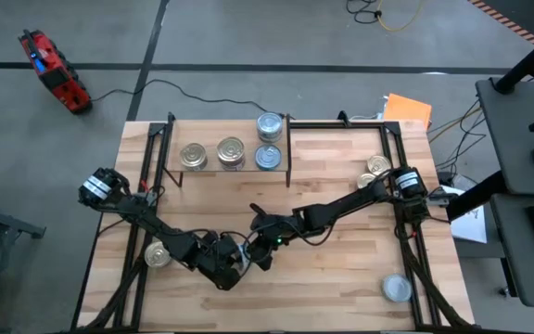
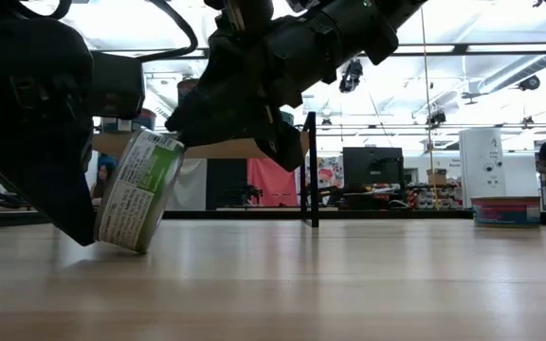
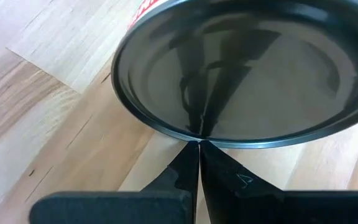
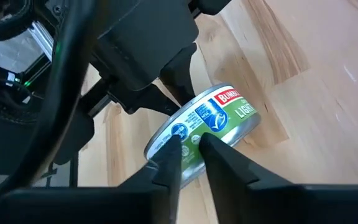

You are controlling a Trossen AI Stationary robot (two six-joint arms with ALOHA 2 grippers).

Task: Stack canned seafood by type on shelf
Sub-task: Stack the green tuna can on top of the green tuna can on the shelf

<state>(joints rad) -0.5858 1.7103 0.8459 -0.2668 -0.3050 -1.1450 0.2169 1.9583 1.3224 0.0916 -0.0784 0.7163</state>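
High view
- Shelf: the narrow light-wood shelf in a thin black frame (image 1: pixel 209 167) stands at 12 o'clock on the butcher-block wooden tabletop (image 1: pixel 341 269).
- Tins on shelf: two round golden-lidded tins (image 1: pixel 193 156) sit side by side towards its 9 o'clock end. Two silver-lidded tins (image 1: pixel 267 158) are at its 3 o'clock end, one behind the other.
- Loose tins: one golden-lidded tin (image 1: pixel 158 254) lies at 8 o'clock and a pair of golden-lidded tins (image 1: pixel 375 167) at 2 o'clock. A silver-lidded tin (image 1: pixel 396 288) lies at 4 o'clock.
- Arms: both arms reach in to meet near 6 o'clock. The left gripper (image 1: pixel 239 266) is just beside the right gripper (image 1: pixel 260 243).

Low view
- Green-labelled round metal tin (image 2: pixel 138 189): tilted, with its lower edge on the tabletop and its upper part leaning away from the dark left gripper at its 8 o'clock.
- Right gripper: hangs above the tin at about 1 o'clock.

Left wrist view
- Left gripper (image 3: pixel 199 144): fingers clenched flat together with nothing between them. Their joined tip touches the rim of the tin's dark round end (image 3: pixel 241 68).

Right wrist view
- Right gripper (image 4: pixel 189 144): fingers released to a narrow gap, grasping nothing. Their tips are right at the green-labelled tin's side wall.
- Tin: propped at a slant on the wood, with the left gripper against its far side.
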